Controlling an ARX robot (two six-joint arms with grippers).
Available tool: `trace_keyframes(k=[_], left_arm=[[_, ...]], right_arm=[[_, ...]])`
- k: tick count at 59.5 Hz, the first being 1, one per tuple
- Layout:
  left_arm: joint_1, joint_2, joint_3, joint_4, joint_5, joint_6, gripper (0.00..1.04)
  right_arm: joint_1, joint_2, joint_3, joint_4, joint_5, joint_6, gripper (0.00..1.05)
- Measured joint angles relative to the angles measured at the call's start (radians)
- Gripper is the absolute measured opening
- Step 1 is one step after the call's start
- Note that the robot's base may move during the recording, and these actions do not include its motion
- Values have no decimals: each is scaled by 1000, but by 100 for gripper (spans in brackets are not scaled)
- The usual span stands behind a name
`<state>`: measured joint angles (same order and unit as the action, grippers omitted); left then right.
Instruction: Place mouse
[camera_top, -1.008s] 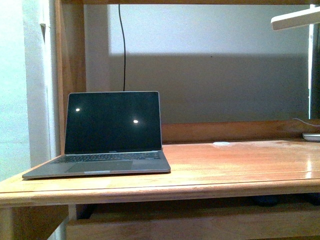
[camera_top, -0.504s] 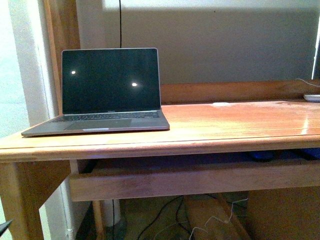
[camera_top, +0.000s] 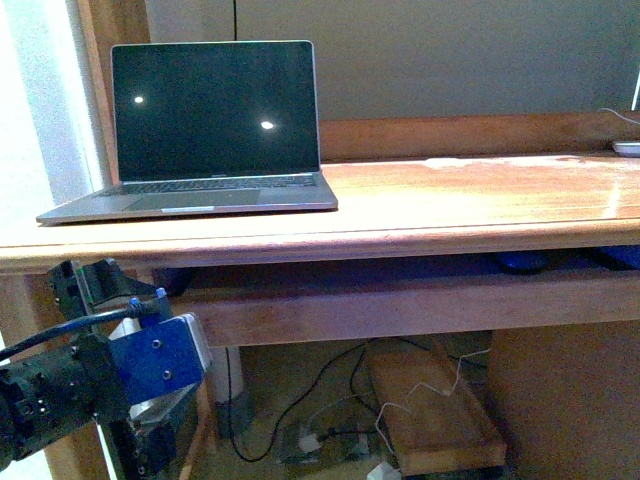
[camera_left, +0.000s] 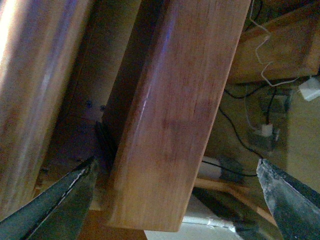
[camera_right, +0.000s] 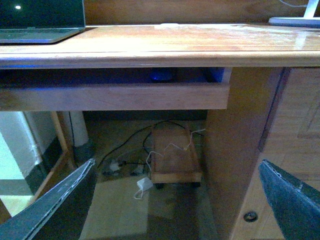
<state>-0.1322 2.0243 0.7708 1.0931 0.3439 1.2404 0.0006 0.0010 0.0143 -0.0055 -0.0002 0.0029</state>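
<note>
The mouse (camera_top: 522, 262) sits in the shadowed shelf slot under the desk (camera_top: 460, 205), not on the top. In your front view it is a low dark dome peeking over the shelf's front rail (camera_top: 400, 305), right of centre. The right wrist view shows the mouse (camera_right: 161, 76) as a bluish dark hump just behind that rail (camera_right: 115, 96). Most of its body is hidden by the rail and the gloom, so you cannot tell how it is turned.

Neither claw is near it. The left claw (camera_left: 176, 164) is spread wide with nothing between its fingers (camera_left: 55, 200). Its camera looks up along the wooden rail (camera_left: 170, 115) and the underside of the desk. In the front view the left arm (camera_top: 150, 365) with its blue plate hangs low at the left, below the desk edge and beneath the laptop (camera_top: 205, 125).

The right claw (camera_right: 176, 164) is also wide open and empty. It faces the desk front from well back, at about the height of the shelf slot.

The laptop stands open on the left end of the desk, its screen dark. On the floor below you can see loose cables (camera_top: 330, 400) and a wooden box (camera_top: 440, 415).
</note>
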Motion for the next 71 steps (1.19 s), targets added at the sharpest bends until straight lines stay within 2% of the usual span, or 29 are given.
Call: trace_keyframes(k=[11, 17, 30, 36, 40, 47, 53, 63, 71], left_arm=[[17, 80, 90, -31, 13, 109, 97], [17, 67, 95, -102, 11, 124, 97], [11, -98, 76, -550, 25, 93, 97], [14, -192, 44, -774, 89, 92, 97], [16, -241, 18, -859, 167, 82, 97], [5, -324, -42, -912, 232, 25, 97], [-26, -408, -102, -916, 265, -97, 97], [-98, -553, -182, -833, 257, -517, 97], [-121, -698, -197, -737, 164, -904, 97]], right_arm=[[0, 0, 0, 0, 0, 0, 97], [0, 0, 0, 0, 0, 0, 97], [0, 0, 0, 0, 0, 0, 97], [0, 0, 0, 0, 0, 0, 97], [0, 0, 0, 0, 0, 0, 97], [0, 0, 0, 0, 0, 0, 97], [0, 0, 0, 0, 0, 0, 97], [0, 0, 0, 0, 0, 0, 97], [0, 0, 0, 0, 0, 0, 97]])
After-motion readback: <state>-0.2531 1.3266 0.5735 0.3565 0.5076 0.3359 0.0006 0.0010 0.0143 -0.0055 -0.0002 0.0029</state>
